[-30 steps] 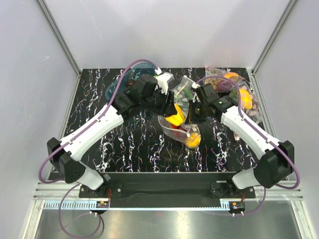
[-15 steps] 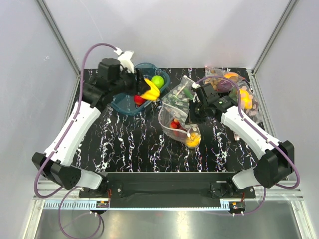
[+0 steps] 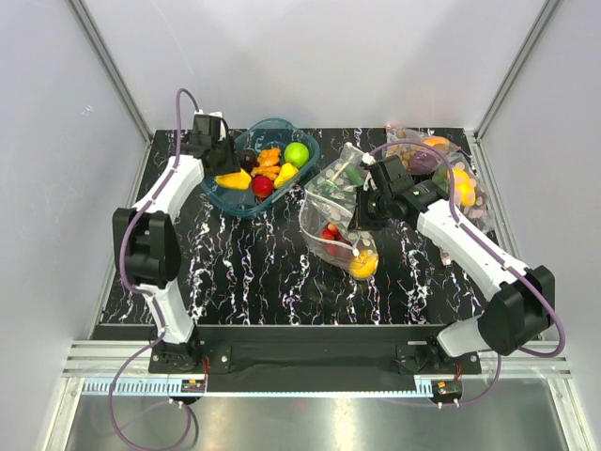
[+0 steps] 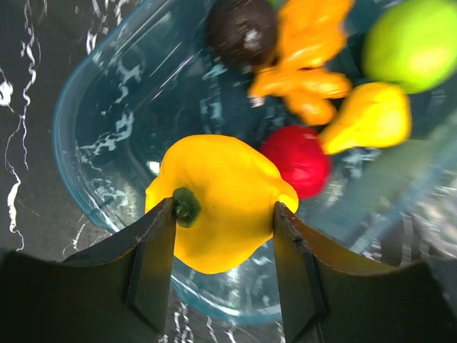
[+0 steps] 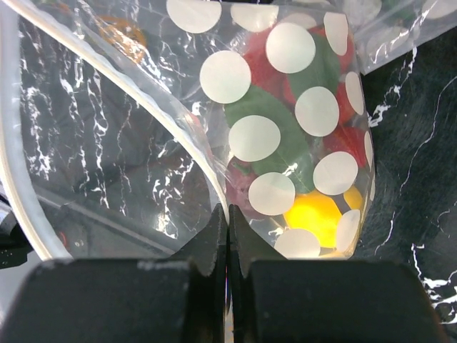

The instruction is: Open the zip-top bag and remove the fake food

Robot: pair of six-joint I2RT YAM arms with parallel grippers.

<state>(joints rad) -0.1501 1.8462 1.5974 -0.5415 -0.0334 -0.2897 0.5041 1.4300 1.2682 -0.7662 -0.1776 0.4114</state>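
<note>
The dotted zip-top bag [image 3: 331,193] lies mid-table with its mouth held up. My right gripper [image 3: 362,214] [image 5: 228,218] is shut on the bag's rim [image 5: 187,118]. Inside the bag I see a red berry cluster with green leaves [image 5: 285,93] and a small yellow-orange fruit [image 5: 314,214] [image 3: 363,266]. My left gripper [image 3: 222,165] [image 4: 223,214] hangs over the left end of the blue tub [image 3: 225,204], shut on the yellow bell pepper [image 4: 221,196] [image 3: 232,178], whose sides touch both fingers.
The tub [image 4: 78,128] also holds a dark plum [image 4: 243,28], orange pieces [image 4: 307,50], a lime-green apple [image 4: 414,43], a yellow pear [image 4: 368,118] and a red ball [image 4: 300,161]. More filled bags [image 3: 455,183] lie at the back right.
My left arm has swung back and left, carrying the yellow pepper out of the bag to above the tub. My right gripper has stayed pinched on the bag rim.
</note>
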